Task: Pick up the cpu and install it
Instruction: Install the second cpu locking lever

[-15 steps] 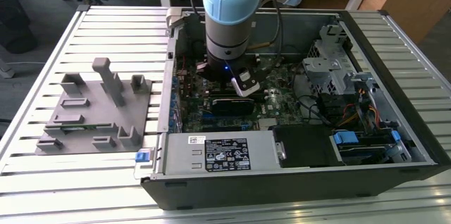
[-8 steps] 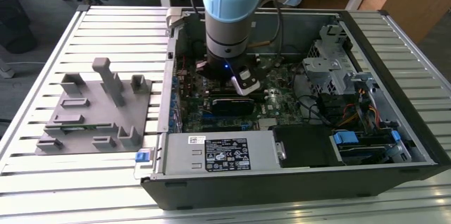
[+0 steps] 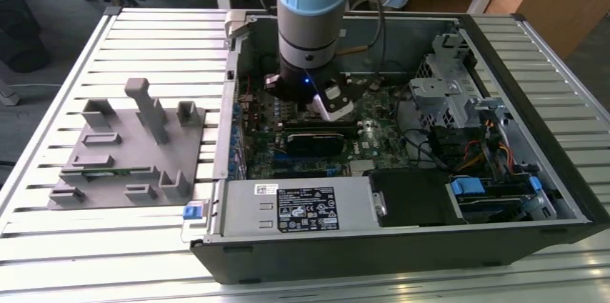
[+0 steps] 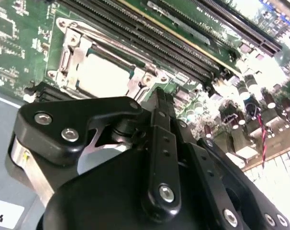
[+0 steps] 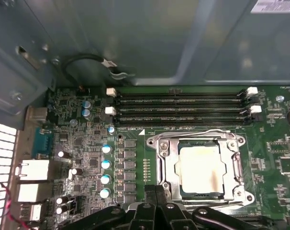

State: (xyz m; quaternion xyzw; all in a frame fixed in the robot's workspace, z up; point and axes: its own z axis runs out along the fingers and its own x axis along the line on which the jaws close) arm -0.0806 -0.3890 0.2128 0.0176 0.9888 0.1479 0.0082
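Slatted metal tabletop (image 3: 143, 38) carries the whole setup, with wooden desks along the far edge of the room. Toward the exterior view's left lies a grey fixture plate (image 3: 124, 153) with upright plastic blocks, and a narrow green memory stick (image 3: 107, 171) rests in one of its low holders. To its right sits an open computer case (image 3: 401, 246) on its side, the motherboard (image 3: 257, 138) facing up, a labelled power supply (image 3: 300, 206) along the near wall and a drive cage (image 3: 448, 96) with bundled cables at the exterior view's right.

The robot arm (image 3: 310, 17) reaches straight down into the case over the middle of the board. Its gripper (image 5: 157, 194) hangs just above the socket frame (image 5: 200, 170); in both wrist views the two black fingers (image 4: 159, 115) are pressed together with nothing between them.

The cpu (image 5: 200, 167) lies flat inside the socket, its silvery top facing up and ringed by the metal frame, just beside the gripper's tip and not touched by it. Four memory slots (image 5: 183, 108) run alongside the socket, and a row of blue-topped capacitors (image 5: 105, 170) stands on its other side.
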